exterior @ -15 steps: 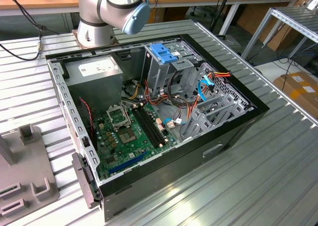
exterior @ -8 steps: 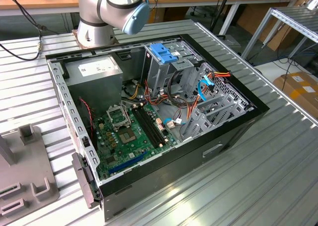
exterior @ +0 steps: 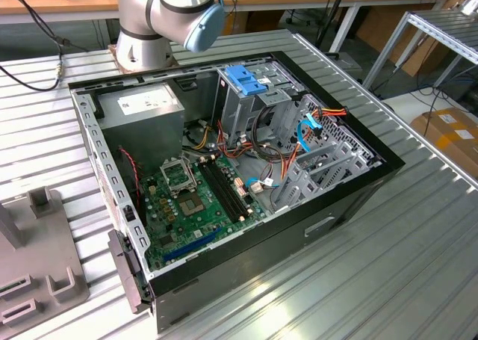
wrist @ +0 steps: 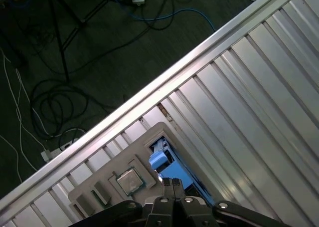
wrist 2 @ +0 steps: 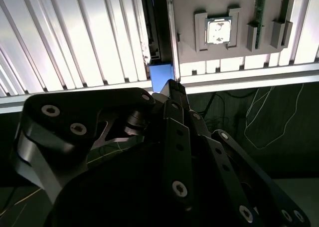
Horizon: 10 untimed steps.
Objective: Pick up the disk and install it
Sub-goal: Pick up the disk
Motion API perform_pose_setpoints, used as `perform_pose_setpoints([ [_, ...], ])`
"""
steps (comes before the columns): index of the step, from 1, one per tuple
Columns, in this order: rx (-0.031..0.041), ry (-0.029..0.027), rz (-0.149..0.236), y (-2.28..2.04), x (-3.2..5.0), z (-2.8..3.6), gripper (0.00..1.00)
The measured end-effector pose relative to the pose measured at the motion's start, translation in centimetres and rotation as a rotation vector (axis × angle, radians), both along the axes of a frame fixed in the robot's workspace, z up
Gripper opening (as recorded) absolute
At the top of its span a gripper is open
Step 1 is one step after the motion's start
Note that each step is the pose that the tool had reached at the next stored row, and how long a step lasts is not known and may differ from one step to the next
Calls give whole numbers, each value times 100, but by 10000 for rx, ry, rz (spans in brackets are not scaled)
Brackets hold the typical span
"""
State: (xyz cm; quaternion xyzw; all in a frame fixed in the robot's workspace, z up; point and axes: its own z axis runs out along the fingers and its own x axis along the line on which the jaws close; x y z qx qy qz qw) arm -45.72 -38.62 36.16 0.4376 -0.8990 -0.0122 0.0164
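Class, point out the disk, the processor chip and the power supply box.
disk point(wrist: 160, 161): first wrist view, on its light-blue rail.
processor chip point(wrist 2: 218, 31): second wrist view, middle of its metal lid.
power supply box point(exterior: 146, 142): exterior view, on its grey side.

The disk point(wrist: 160, 161) on edge
We saw it standing edgewise against the grey holder plate point(wrist: 142, 147), light-blue rail showing.
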Motion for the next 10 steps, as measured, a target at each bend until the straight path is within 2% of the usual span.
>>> perform_pose_setpoints([
  [10, 0, 0, 706, 0, 0, 0, 11],
])
